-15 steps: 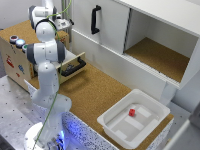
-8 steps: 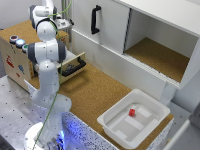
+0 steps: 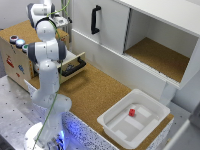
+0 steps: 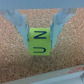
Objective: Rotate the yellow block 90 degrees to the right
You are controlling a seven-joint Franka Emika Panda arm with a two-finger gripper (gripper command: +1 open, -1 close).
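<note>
In the exterior view, nearest the camera at lower right of the frame sits a white plastic tray (image 3: pixel 116 131) with a small red block (image 3: pixel 132 112) inside it. Left of that stands the white Panda arm (image 3: pixel 46 65), rising from its base at lower left and folding up toward the upper left corner. Behind the arm's middle, an open drawer with a black handle (image 3: pixel 73 67) juts out of a wooden box with coloured buttons (image 3: pixel 16 41) on top. Farthest back runs a white cabinet with a black door handle (image 3: pixel 94 19) and an open, cork-floored compartment (image 3: pixel 160 59) at right. The arm's end is lost among the clutter at upper left, so this view shows neither the pincer nor the block.

The wrist view settles it: the yellow block (image 4: pixel 39 42), lettered in black, is held mid-frame, at or barely above the cork, with the gripper (image 4: pixel 39 31) straddling it. The two pale fingers (image 4: pixel 21 29) stand at either flank of the block, pinching it.

My judgement: the grasp is made, and the turning itself looks not yet done. Next should come a quarter turn of the wrist to the right, keeping the block level so it does not slip or tip.
</note>
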